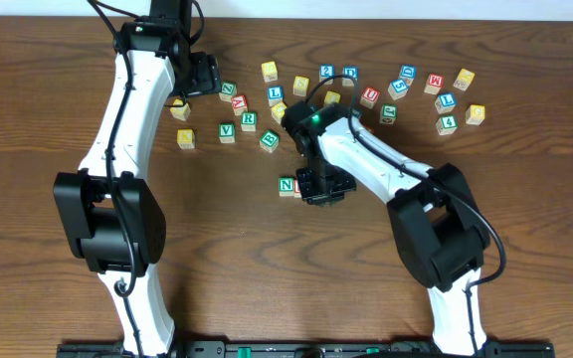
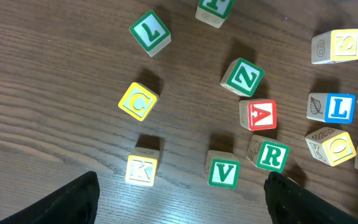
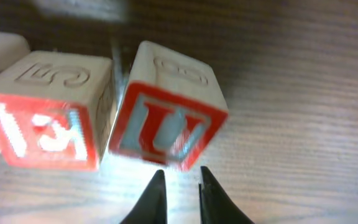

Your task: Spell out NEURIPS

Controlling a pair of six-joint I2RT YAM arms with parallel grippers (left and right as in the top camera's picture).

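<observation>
I see no containers on the table (image 1: 28,149), only loose blocks (image 1: 275,94). My left gripper (image 2: 182,183) hangs wide and empty above them. My right gripper (image 3: 179,180) is pinched narrow, holding nothing, just before a tilted red block (image 3: 166,118) that looks like a U. The row reads N block (image 1: 286,185), E block (image 3: 42,124), then this one just beside it. I judge R, I, P and S remain.

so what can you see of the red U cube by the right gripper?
The U cube is light wood. One face has a red frame and a red U on a pale panel, blurred. A side face bears a carved figure, unclear. It sits on the table, turned askew to the E cube close beside it; contact there cannot be told. The right gripper points at its lower edge, jaws nearly shut, not clamping it.
</observation>
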